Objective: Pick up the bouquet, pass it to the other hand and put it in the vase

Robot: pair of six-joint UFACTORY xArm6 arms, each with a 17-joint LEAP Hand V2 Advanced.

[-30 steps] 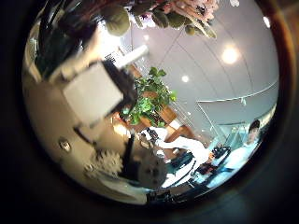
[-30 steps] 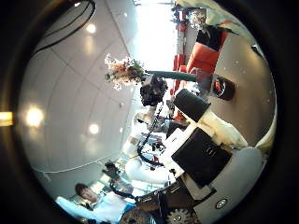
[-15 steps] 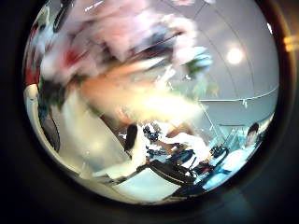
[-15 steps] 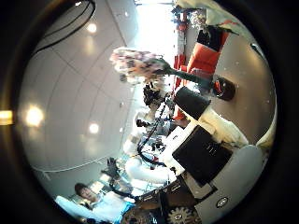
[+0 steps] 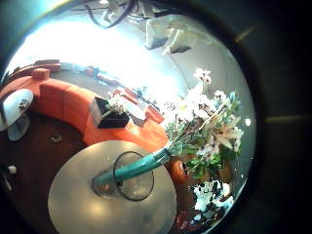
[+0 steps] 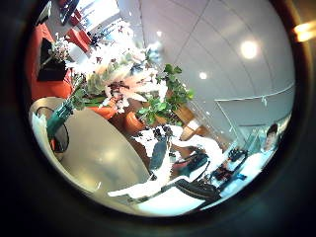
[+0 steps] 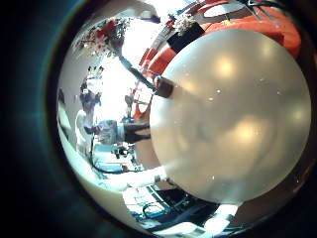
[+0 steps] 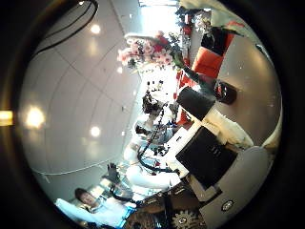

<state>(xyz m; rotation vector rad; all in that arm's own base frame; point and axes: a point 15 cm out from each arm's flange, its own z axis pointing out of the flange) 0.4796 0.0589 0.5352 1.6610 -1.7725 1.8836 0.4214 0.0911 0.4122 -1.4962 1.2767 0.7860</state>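
Bouquet (image 5: 200,122) is standing tilted in the vase (image 5: 135,174) on the round table (image 5: 83,200).

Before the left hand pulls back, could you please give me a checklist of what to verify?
1. Bouquet stems in the vase: ok, they appear to run down inside it.
2. Vase standing on the table: ok.
3. Bouquet upright: not ok, it leans to one side over the rim.
4. Left hand released from the bouquet: ok, the hand is clear of it.
5. Right hand clear of the vase: ok, the vase sits apart from it.
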